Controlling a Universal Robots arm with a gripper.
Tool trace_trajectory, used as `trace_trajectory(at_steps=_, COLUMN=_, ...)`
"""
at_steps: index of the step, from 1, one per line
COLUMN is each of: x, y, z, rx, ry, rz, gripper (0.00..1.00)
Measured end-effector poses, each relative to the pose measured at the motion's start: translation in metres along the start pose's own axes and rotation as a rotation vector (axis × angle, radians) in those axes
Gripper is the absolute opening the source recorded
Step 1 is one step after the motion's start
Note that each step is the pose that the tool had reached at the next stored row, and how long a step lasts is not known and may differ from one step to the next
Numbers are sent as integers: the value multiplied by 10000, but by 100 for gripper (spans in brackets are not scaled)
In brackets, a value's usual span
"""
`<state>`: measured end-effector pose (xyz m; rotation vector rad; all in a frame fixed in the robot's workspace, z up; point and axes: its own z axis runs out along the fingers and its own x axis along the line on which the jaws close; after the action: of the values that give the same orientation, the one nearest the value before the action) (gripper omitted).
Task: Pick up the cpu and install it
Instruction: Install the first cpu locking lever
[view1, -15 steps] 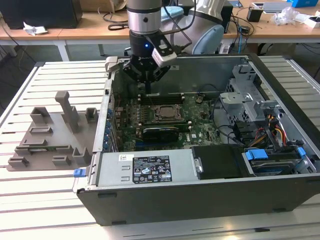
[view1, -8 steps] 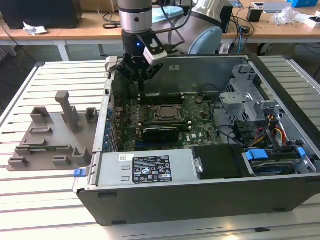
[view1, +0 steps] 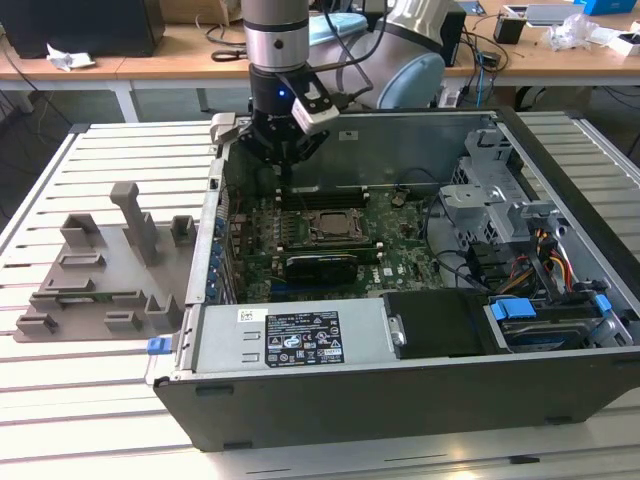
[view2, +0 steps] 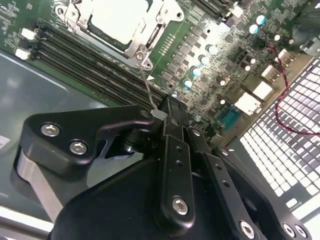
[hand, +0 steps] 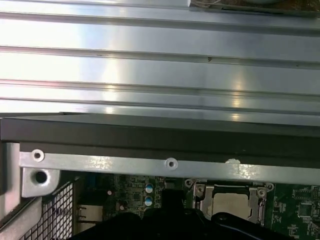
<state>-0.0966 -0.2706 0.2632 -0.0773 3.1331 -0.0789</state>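
The cpu (view2: 117, 17) lies flat in the socket on the motherboard, pale silver top up, with the silver metal socket frame (view2: 145, 42) around it. It also shows as a pale square (hand: 231, 202) in the first wrist view and as a small chip (view1: 330, 224) mid-board in the exterior view. My gripper (view2: 167, 109) hangs inside the open computer case (view1: 400, 400), just behind the socket near the case's rear wall. Its fingers are shut on the tip of the thin wire socket lever (view2: 149, 85), which slants up from the frame's corner. In the exterior view the gripper (view1: 286, 160) points straight down.
Memory slots (view2: 95, 70) run beside the socket. A black card (view1: 320, 265) lies in front of it. In the exterior view the power supply (view1: 290, 340) lies along the case's near edge and the drive cage is at the right. A grey fixture tray (view1: 100, 270) sits on the slatted table at the exterior view's left.
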Motion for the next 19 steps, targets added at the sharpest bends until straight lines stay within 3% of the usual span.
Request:
trace_trajectory(at_steps=9, x=-97, y=-4, z=7, rx=-1, ry=3, rz=1, gripper=11)
trace_trajectory(at_steps=19, x=-325, y=-15, z=15, rx=-3, ry=61, rz=-2, gripper=11)
